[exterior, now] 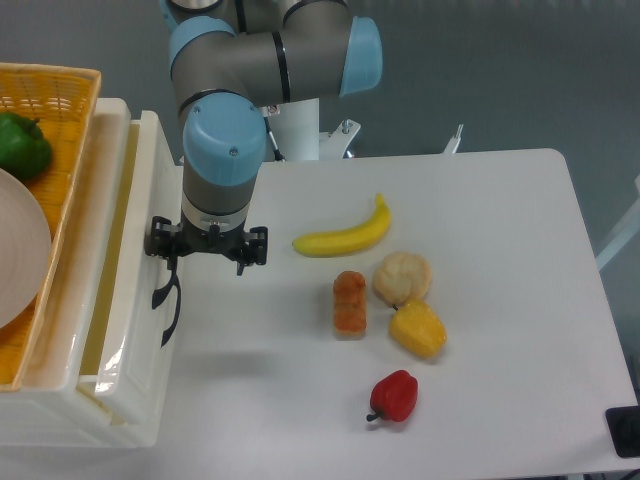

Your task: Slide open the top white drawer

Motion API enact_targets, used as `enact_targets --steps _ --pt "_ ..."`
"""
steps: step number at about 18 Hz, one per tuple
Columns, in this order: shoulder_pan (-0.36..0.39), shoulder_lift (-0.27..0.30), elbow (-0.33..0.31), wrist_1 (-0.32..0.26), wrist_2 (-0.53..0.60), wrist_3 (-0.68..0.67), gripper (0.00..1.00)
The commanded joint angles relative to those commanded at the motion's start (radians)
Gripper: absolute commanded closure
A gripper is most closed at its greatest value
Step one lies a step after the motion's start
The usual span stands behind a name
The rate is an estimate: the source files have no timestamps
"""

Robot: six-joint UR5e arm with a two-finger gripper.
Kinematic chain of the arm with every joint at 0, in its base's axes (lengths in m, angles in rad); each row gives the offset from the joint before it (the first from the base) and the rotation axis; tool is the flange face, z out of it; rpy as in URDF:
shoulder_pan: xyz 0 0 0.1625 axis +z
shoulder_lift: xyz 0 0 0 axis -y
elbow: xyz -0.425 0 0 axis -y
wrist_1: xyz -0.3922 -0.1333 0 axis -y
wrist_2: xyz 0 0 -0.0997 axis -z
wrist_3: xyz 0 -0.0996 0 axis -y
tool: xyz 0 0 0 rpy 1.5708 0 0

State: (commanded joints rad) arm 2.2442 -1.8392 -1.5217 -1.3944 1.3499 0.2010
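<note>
The top white drawer (135, 290) sits at the left edge of the table (520, 300), part of a glossy cream-white unit. It stands partly out from the cabinet: a narrow strip of its smooth inside shows as a pale yellowish slot between its front wall and the unit's top. Its black curved handle (167, 305) runs down the front face, on the side toward me.

My gripper (206, 250) hangs right at the upper end of that handle, pointing straight down. From this high view my wrist covers most of the fingers; I see dark finger parts sticking out on both sides, the near-drawer one touching or just overlapping the handle's top. The fingers are not clamped on the handle but only hooked beside it, spread wide open.

On top of the unit lies a yellow wicker basket (70, 90) with a green pepper (22, 145) and a pale round plate (20, 260) inside.

Out on the table, well apart from the drawer, lie a banana (345, 235), an orange-brown food block (349, 303), a pale bumpy cauliflower-like piece (402, 277), a yellow pepper (418, 330) and a red pepper (396, 396).
</note>
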Motion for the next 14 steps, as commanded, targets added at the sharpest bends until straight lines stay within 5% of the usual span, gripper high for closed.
enact_targets --steps 14 --pt "0.075 0.003 0.006 0.000 0.032 0.028 0.00"
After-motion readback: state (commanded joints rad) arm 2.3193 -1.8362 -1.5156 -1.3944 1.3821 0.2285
